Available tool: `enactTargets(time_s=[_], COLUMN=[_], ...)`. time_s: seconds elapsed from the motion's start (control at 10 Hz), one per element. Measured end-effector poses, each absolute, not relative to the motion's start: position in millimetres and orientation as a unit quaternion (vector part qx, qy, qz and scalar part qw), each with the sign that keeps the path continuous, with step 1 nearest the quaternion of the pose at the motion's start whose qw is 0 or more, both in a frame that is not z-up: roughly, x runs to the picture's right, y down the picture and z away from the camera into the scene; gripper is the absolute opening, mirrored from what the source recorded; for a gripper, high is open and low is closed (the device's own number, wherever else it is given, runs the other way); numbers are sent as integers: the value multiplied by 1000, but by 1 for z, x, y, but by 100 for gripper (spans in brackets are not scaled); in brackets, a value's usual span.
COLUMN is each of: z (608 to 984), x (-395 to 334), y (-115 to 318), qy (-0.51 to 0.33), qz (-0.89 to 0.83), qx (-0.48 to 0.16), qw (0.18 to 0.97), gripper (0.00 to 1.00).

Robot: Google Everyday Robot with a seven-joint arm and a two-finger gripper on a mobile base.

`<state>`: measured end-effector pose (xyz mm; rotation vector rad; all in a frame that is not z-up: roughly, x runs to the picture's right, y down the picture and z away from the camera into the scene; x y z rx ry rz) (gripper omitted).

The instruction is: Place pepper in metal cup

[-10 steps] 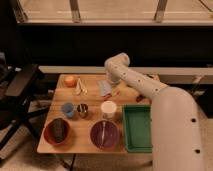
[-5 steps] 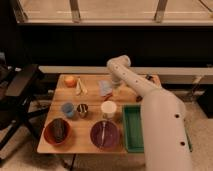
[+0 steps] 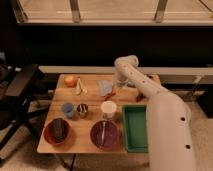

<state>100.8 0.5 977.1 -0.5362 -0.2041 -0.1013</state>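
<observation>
1. Gripper (image 3: pixel 119 86): I read it over the table's (image 3: pixel 92 98) 1 o'clock area. Spread or pressed together, I cannot tell.
2. Pepper (image 3: pixel 110 93): at the gripper's 7 o'clock, just beside a crumpled pale-blue item (image 3: pixel 104 87). It is lying on the table, not held.
3. Metal cup (image 3: pixel 82 109): upright at the pepper's 8 o'clock, apart from it, with the blue cup (image 3: pixel 67 109) at its 9 and the white cup (image 3: pixel 108 108) at its 3.
4. Green bin (image 3: pixel 135 128): at the table's 4 o'clock.

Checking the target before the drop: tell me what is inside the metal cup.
Nothing sticks out of the metal cup; its dark inside hides the bottom. The pepper is farther back on the table, by the gripper, not in the cup.
</observation>
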Motion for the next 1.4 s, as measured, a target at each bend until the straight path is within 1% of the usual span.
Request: enactTargets(time_s=[0.4, 0.8, 1.1, 1.4], z=[974, 973, 977, 985], x=[94, 96, 93, 97], y=[4, 17, 29, 31], qy=[-117, -123, -128, -134], qz=[-69, -67, -65, -51], qx=[-273, -287, -301, -305], qw=[952, 948, 943, 941], gripper=[65, 65, 65, 65])
